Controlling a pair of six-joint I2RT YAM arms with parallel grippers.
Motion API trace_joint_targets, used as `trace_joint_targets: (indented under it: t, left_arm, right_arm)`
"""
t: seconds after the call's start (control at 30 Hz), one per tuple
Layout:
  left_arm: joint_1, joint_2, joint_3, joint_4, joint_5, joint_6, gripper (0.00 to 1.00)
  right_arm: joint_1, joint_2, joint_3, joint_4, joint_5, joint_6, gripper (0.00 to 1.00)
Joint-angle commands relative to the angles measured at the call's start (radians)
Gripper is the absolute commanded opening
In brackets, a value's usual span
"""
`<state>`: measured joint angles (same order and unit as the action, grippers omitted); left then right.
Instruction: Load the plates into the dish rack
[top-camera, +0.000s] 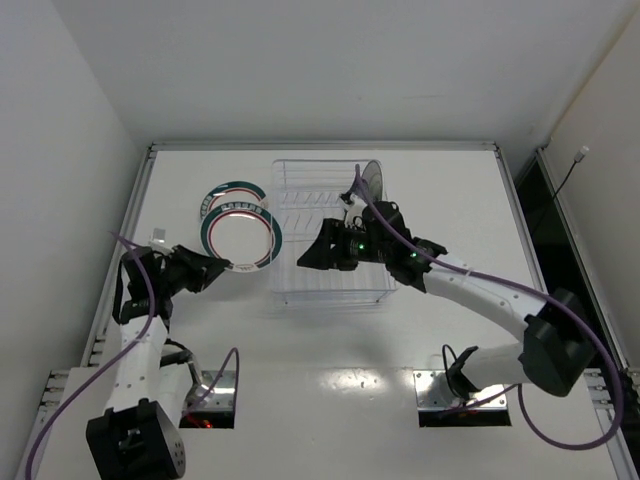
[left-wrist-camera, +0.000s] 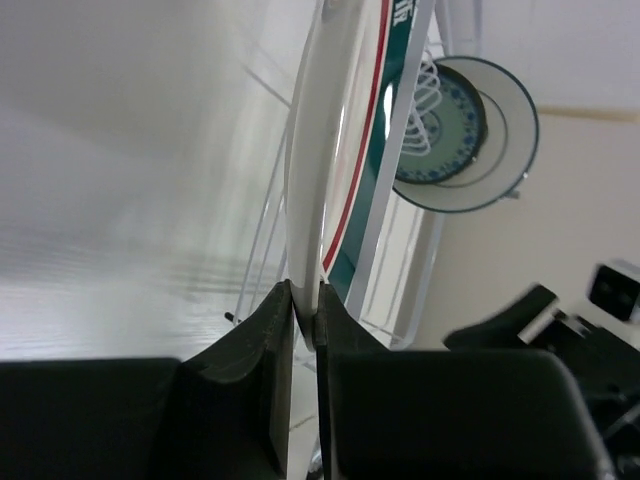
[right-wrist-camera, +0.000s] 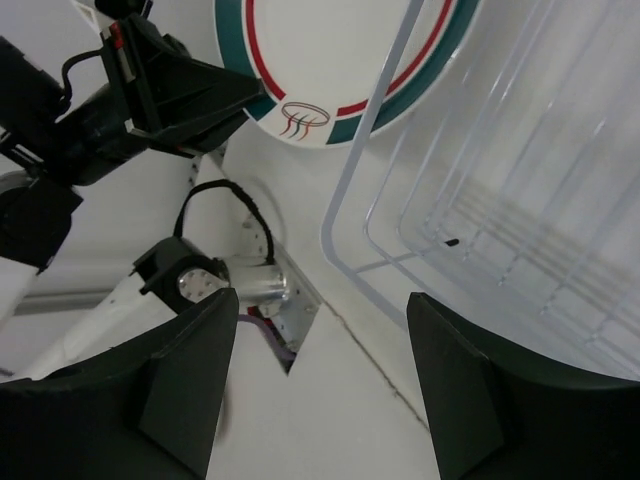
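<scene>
Currently the left claw (top-camera: 222, 268) is pinched tight on the rim of a white plate (top-camera: 240, 236) with green and red rings, gripping at about 7 o'clock on the plate as seen from above. The plate sits just beside the rack (top-camera: 325, 297) at its 9 o'clock side, its far edge overlapping the wire rim. The right claw (right-wrist-camera: 322, 330) hangs over the near-left part of the rack, facing the plate, its fingers spread wide with nothing between them. A small teal plate (top-camera: 369, 181) stands on edge at the rack's 1 o'clock corner, and a second ringed plate (top-camera: 225, 193) lies on the table (top-camera: 330, 350) at 11 o'clock of the held one, partly hidden by it. The step looks like getting the held plate over the rim and down between the tines, perhaps with the right claw taking or steadying it; I cannot tell which. To do it well, the plate should be up on edge before it crosses the wire, so it does not catch and shove the light rack. A pinch at one spot lets the plate swing, so a slow move is wise. If the right claw helps, it should close on the rim opposite the left grip, and the left should release only once that hold is firm. A slot well apart from the teal plate avoids a knock.
</scene>
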<state>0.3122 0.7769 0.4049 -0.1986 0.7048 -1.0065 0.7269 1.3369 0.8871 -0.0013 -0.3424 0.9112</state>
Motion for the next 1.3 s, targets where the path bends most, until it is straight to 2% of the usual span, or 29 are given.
trace_joint_targets:
  t: [0.0,0.17,0.23,0.3,0.67,0.8,0.9,0.93,0.97,1.07,1.1,1.17,1.2,1.27]
  left_arm:
    - [-0.038,-0.051,0.006,0.295,0.194,-0.107,0.00]
    - [-0.038,-0.061,0.096,0.066,0.063,0.074,0.00]
    - [-0.038,-0.070,0.173,-0.099,-0.080,0.174,0.00]
    - [-0.038,-0.070,0.212,-0.172,-0.198,0.218,0.00]
    - [-0.038,-0.079,0.281,-0.309,-0.403,0.263,0.00]
    - [-0.047,-0.090,0.262,-0.231,-0.283,0.249,0.00]
    - [-0.057,-0.099,0.226,-0.121,-0.112,0.218,0.00]
    - [-0.058,-0.099,0.215,-0.090,-0.111,0.207,0.00]
    - [-0.058,-0.099,0.203,-0.058,-0.047,0.195,0.00]
    - [-0.076,-0.119,0.125,0.109,0.083,0.112,0.00]
    - [-0.088,-0.119,0.071,0.225,0.114,0.048,0.00]
    - [-0.099,-0.119,0.014,0.356,0.186,-0.022,0.00]
    - [-0.099,-0.119,-0.030,0.463,0.202,-0.080,0.00]
    - [-0.125,-0.130,-0.060,0.549,0.231,-0.124,0.00]
  right_arm:
    - [-0.026,0.024,-0.019,0.309,-0.167,0.084,0.66]
    - [-0.035,0.050,0.002,0.310,-0.178,0.084,0.66]
    - [-0.035,0.050,0.003,0.282,-0.178,0.084,0.66]
    - [-0.035,0.050,0.003,0.271,-0.178,0.074,0.66]
    - [-0.035,0.059,-0.017,0.283,-0.181,0.074,0.66]
    - [-0.035,0.059,-0.036,0.345,-0.190,0.083,0.66]
    - [-0.035,0.070,-0.036,0.383,-0.210,0.083,0.66]
    - [-0.035,0.080,-0.036,0.383,-0.210,0.083,0.66]
    - [-0.035,0.081,-0.036,0.395,-0.210,0.083,0.66]
    - [-0.035,0.100,-0.045,0.423,-0.210,0.083,0.66]
    - [-0.035,0.100,-0.045,0.423,-0.210,0.083,0.66]
    - [-0.044,0.111,-0.045,0.432,-0.199,0.083,0.66]
    - [-0.044,0.120,-0.045,0.432,-0.187,0.083,0.66]
    - [-0.044,0.133,-0.045,0.442,-0.187,0.083,0.66]
